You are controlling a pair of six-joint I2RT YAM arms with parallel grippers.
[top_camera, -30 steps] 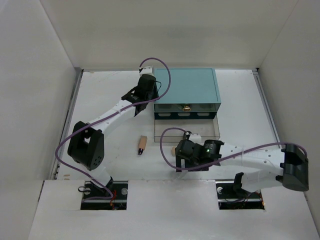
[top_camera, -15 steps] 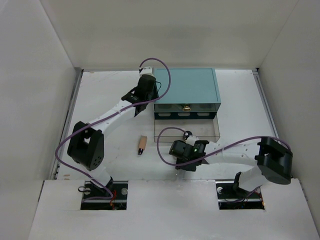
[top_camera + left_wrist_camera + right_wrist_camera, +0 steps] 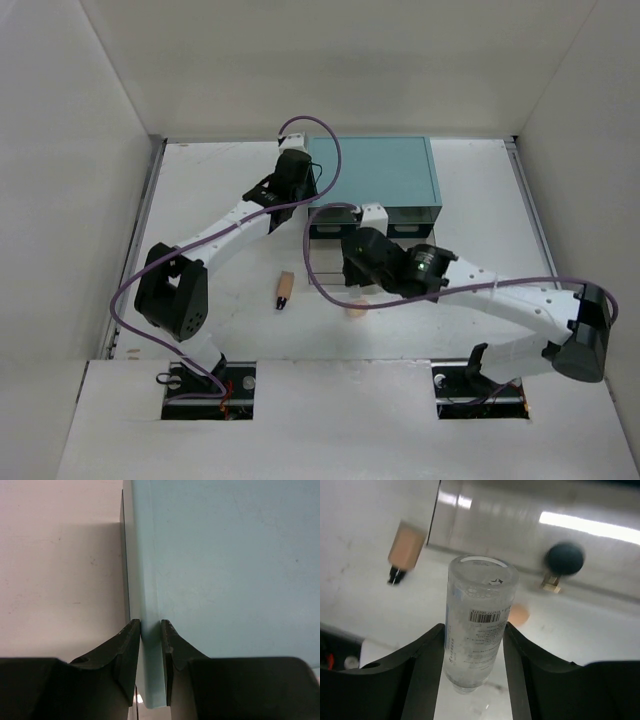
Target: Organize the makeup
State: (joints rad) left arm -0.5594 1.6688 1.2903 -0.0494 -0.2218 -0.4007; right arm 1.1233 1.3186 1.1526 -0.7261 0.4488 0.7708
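In the right wrist view my right gripper [image 3: 474,630] is shut on a clear tube [image 3: 479,605] with a barcode label, one finger on each side of it. From above, the right gripper [image 3: 352,266] hangs over the drawer's left front corner. A tan tube [image 3: 284,290] lies on the table to its left, and a peach sponge [image 3: 355,310] lies just in front. A dark round knob [image 3: 564,558] shows blurred on the clear drawer wall [image 3: 485,515]. My left gripper [image 3: 150,625] is shut on the left edge of the teal box [image 3: 225,555].
The teal box [image 3: 375,170] stands at the back centre, its clear drawer pulled out toward me and mostly hidden under the right arm. White walls close in the table on the left, the right and the back.
The right arm closed on the clear tube near the front of the table and carried it back toward the drawer, uncovering the peach sponge. The left arm has not moved.
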